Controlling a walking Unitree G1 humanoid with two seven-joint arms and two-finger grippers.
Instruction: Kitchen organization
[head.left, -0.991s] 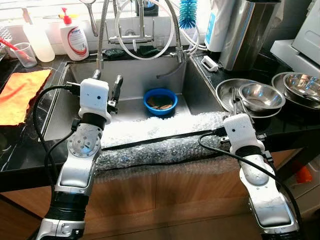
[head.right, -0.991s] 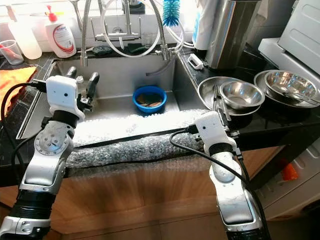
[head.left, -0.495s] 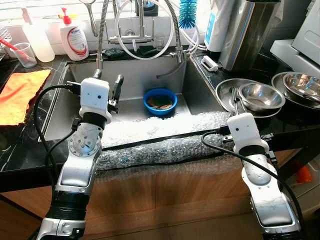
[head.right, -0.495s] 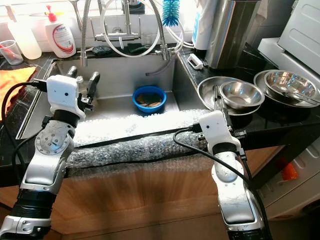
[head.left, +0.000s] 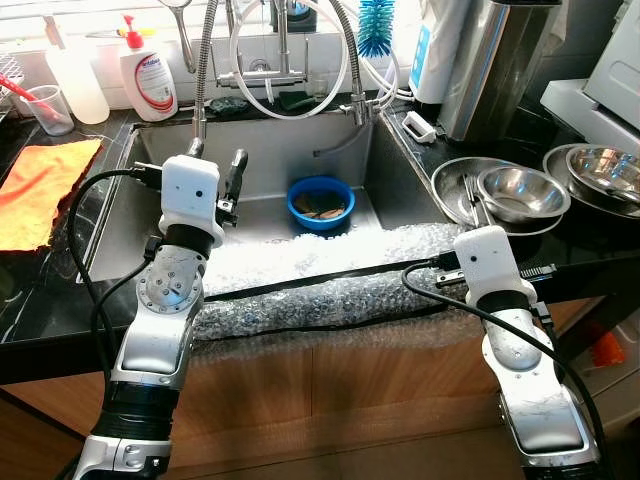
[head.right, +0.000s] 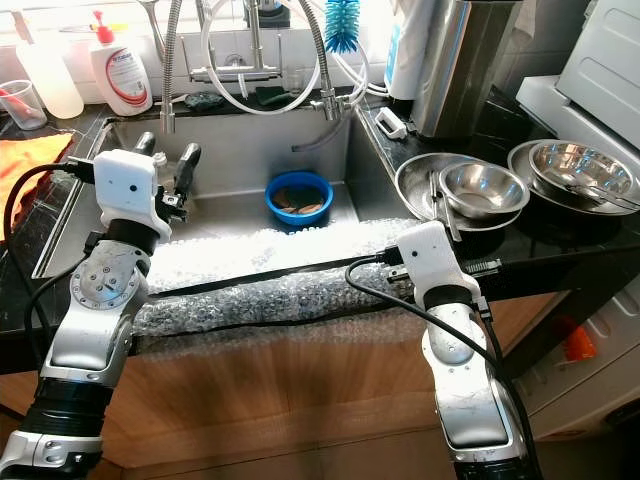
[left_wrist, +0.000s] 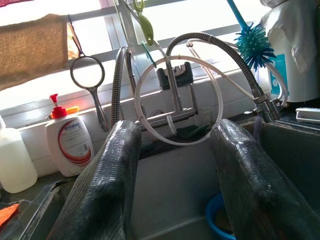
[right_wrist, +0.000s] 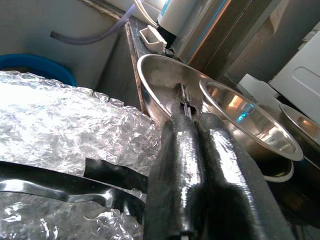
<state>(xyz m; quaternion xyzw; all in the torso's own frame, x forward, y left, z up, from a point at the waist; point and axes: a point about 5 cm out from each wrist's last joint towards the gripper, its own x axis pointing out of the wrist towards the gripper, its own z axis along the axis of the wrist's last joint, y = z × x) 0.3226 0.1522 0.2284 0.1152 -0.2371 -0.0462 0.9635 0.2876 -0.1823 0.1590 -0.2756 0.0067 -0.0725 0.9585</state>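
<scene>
A blue bowl (head.left: 321, 203) with brown scraps in it sits on the sink floor. My left gripper (head.left: 213, 160) hovers over the sink's left part, open, with nothing between its fingers (left_wrist: 107, 185). My right gripper (right_wrist: 194, 120) is at the sink's right front corner, above the bubble wrap (head.left: 320, 280). Its fingers (right_wrist: 180, 165) are pressed shut, and their tips reach the rim of a wide steel bowl (head.left: 450, 185). That bowl holds thin metal utensils (right_wrist: 183, 97) and a smaller steel bowl (head.left: 522, 192).
Bubble wrap drapes the sink's front edge. More steel bowls (head.left: 605, 170) stand at the far right. An orange cloth (head.left: 40, 185) lies on the left counter. A soap bottle (head.left: 148, 75), the faucet with hoses (head.left: 280, 60) and a blue brush (head.left: 376, 25) line the back.
My right arm has shifted a little to the right, toward the steel bowls. The left arm has stayed put.
</scene>
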